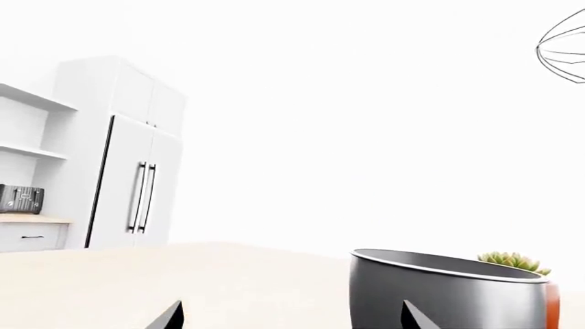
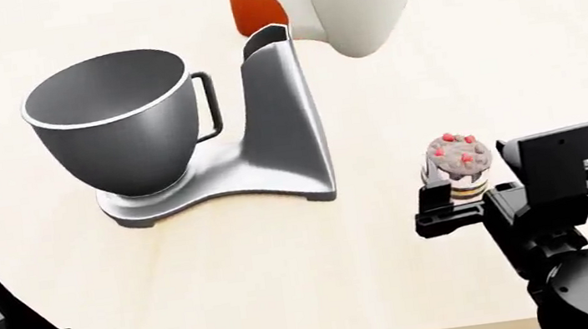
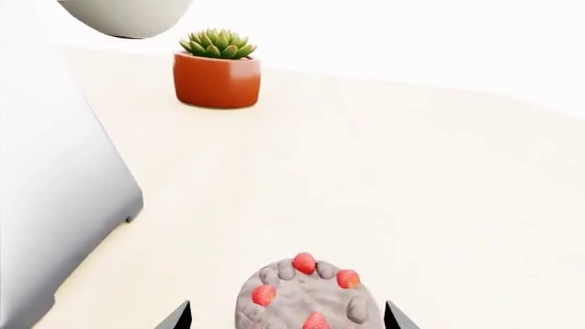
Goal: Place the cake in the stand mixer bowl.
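The right gripper is open at the cake, right of the mixer and well apart from the bowl. Likely soft and light; gentle side grip suits. The left gripper is open, empty.

A: Stand mixer bowl, 10 o'clock: dark grey metal, smooth, semi-gloss, lighter rim. Mixer base brushed silver metal.
B: Noted. Table: pale wood look, matt. Cake, 4 o'clock: lumpy matt frosting. Right gripper matt black plastic. Plant pot smooth orange, satin.
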### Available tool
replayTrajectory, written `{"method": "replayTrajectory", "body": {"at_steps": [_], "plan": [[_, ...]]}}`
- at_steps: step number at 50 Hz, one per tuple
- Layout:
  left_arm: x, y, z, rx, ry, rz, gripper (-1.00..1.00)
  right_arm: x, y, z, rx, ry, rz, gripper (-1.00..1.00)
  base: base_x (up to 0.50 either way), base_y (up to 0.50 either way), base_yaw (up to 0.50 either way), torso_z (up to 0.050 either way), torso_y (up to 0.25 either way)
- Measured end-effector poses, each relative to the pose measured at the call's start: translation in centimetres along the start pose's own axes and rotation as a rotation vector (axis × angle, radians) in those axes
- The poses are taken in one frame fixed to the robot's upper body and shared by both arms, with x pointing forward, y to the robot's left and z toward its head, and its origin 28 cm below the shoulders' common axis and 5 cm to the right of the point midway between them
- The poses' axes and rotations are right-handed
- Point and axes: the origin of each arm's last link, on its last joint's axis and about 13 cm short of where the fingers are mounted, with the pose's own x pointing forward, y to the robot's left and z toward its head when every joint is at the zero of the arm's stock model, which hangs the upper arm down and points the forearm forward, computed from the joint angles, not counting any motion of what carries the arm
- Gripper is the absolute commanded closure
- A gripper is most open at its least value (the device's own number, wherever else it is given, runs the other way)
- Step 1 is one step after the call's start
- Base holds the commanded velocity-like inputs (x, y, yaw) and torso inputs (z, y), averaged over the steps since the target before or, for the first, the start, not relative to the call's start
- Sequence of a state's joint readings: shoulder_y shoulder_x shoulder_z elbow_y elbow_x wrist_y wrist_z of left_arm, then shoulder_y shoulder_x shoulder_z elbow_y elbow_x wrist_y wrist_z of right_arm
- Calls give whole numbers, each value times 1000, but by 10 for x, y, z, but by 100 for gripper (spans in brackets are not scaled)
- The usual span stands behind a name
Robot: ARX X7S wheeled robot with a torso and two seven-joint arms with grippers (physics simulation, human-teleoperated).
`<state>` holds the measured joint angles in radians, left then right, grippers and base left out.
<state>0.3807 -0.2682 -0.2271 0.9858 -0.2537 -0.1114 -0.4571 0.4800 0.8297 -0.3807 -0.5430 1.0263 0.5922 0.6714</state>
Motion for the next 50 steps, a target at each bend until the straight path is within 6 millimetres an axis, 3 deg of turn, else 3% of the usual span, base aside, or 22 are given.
{"method": "replayTrajectory", "body": {"at_steps": [16,50], "plan": [[0,0,0,1,2,-1,-100,-1,-2,1,1,-13,-21,-100,0,0,0,0,1],[0,0,-2,2,6,-2,-100,4,-2,-16,23,43,-32,-100,0,0,0,0,0]]}}
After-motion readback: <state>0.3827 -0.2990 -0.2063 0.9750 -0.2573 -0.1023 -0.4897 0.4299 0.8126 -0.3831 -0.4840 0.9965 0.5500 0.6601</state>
